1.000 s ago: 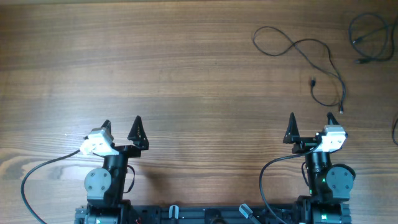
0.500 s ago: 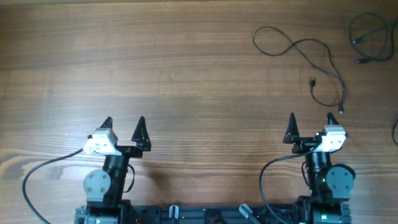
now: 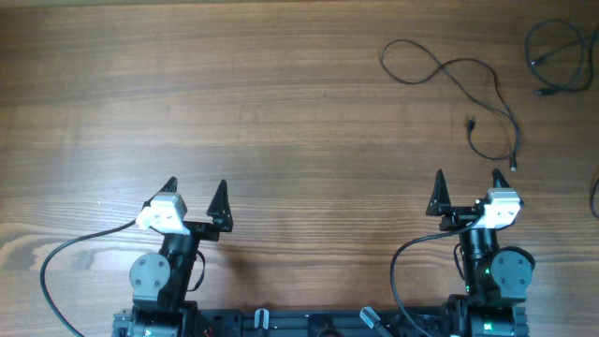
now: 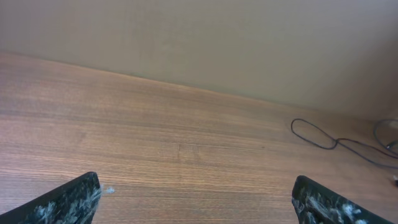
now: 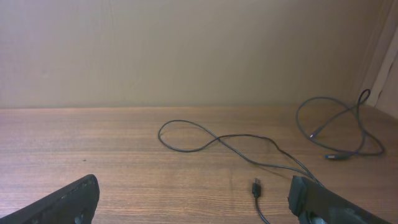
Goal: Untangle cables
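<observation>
The left gripper (image 3: pixel 195 185) and the right gripper (image 3: pixel 468 176) are seen at the near edge of the wooden table (image 3: pixel 281 94), jaws spread wide and empty. The thin black cables (image 3: pixel 465 62) are laid loosely ahead of the right gripper, toward the far right corner, touched by neither gripper.

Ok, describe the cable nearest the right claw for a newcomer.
On the wooden table, look far right, ahead of the right claw. The thin black cable there makes one loop, then trails toward the claw; its neighbour in the corner is bunched.
</observation>
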Motion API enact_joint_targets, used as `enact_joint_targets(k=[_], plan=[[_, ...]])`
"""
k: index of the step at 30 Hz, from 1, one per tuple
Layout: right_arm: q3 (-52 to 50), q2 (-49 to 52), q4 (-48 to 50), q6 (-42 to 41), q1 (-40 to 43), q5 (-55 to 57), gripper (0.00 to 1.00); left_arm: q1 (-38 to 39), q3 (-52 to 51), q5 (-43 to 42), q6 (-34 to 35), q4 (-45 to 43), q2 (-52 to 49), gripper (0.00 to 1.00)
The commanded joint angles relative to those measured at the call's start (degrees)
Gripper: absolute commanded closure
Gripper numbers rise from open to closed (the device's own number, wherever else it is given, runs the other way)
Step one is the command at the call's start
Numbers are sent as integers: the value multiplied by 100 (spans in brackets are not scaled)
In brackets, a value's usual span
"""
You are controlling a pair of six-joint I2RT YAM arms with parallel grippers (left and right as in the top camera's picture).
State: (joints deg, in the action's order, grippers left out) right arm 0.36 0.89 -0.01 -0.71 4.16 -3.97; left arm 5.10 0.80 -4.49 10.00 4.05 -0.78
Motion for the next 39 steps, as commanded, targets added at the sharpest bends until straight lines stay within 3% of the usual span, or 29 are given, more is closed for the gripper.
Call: enact_joint_targets(k=[1, 39], plan=[[-7, -68, 13, 70, -24, 98, 0, -9, -44, -166, -568, 17, 59, 0], [-7, -68, 13, 70, -24, 98, 0, -243, -44, -144, -616, -7, 39, 0]])
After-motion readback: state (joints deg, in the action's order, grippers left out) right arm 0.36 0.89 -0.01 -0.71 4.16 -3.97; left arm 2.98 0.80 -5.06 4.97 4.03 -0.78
